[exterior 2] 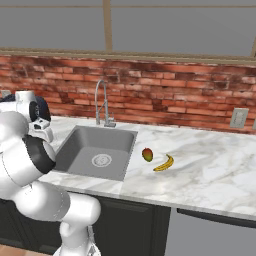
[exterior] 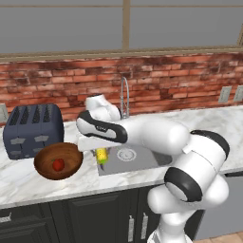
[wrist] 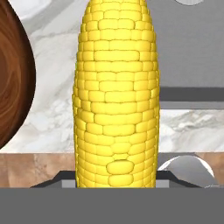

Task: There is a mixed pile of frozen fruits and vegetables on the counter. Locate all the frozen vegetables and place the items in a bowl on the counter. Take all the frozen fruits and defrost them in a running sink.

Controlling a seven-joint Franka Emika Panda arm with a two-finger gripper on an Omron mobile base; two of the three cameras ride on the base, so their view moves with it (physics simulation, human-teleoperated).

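The gripper is clamped on the corn cob — in the hand view the cob rises straight up from between the finger tips, its kernels running the whole height of the picture. In the left base view the cob hangs from the hand above the strip of counter between the bowl and the left edge of the sink, close to both. The bowl's dark rim curves along the left of the hand view, just beside the cob, with marble between them.

The small red round item lies inside the bowl. Just behind the bowl stands a dark toaster, nearly touching its far rim. The faucet rises behind the sink. To the right of the basin, on open marble, the round orange-red fruit and the banana lie close together — well apart from the hand.
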